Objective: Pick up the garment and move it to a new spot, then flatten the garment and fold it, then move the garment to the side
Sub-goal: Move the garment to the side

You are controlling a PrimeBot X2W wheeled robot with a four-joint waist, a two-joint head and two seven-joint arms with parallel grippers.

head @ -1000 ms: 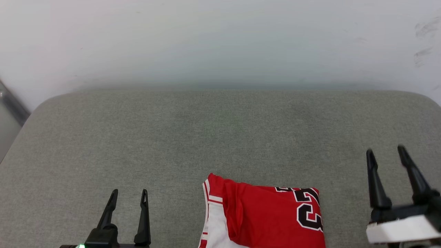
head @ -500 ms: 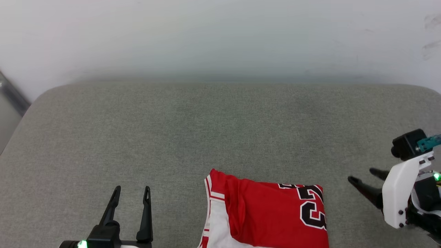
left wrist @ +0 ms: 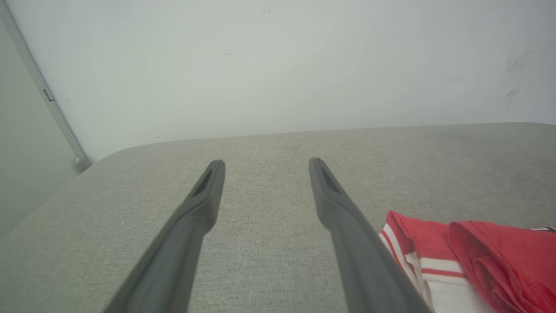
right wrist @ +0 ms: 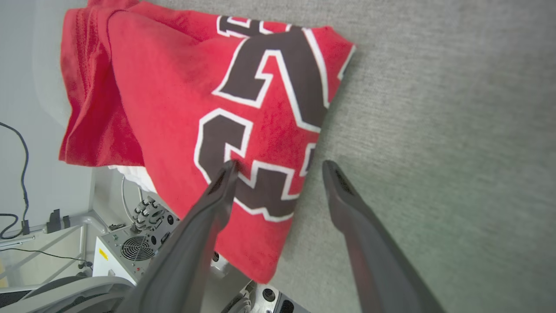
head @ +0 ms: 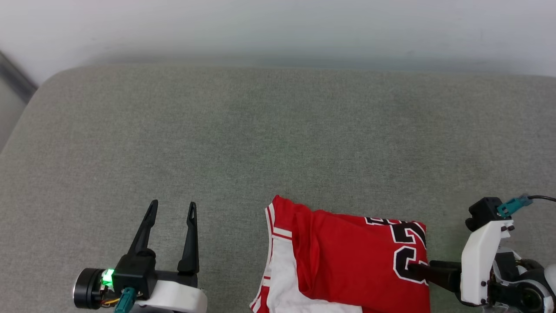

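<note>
**A:** Where does the garment (head: 347, 261) lie?

**B:** It is a red jersey T-shirt, folded into a rough rectangle. It sits at the near edge of the desk (head: 260, 130), a grey, cloth-covered, padded top with rounded corners, a little right of middle in the head view. A white sleeve (head: 282, 269) with red-and-white striped trim shows on its left side. Black numerals (head: 408, 248) outlined in white run along its right side. In the right wrist view its near part overhangs the desk's edge.

**A:** And the right hand (head: 417, 271)?

**B:** It is turned sideways, pointing in at the garment's right edge with its two dark fingers spread wide and nothing between them. In its own wrist view one fingertip (right wrist: 230, 167) lies over a black numeral. The other is over bare grey cloth just beyond the garment's edge. The first tip may be touching the fabric, but I cannot tell for certain.

**A:** The left hand (head: 173, 204)?

**B:** It is also spread wide and empty. It is raised over bare desk, well to the left of the garment, with its fingers pointing away toward the pale wall (head: 278, 26).

**A:** Anything further out?

**B:** In the right wrist view, a white box with a fan grille (right wrist: 134, 248) and black cables (right wrist: 17, 174) show below the desk's near edge.
</note>
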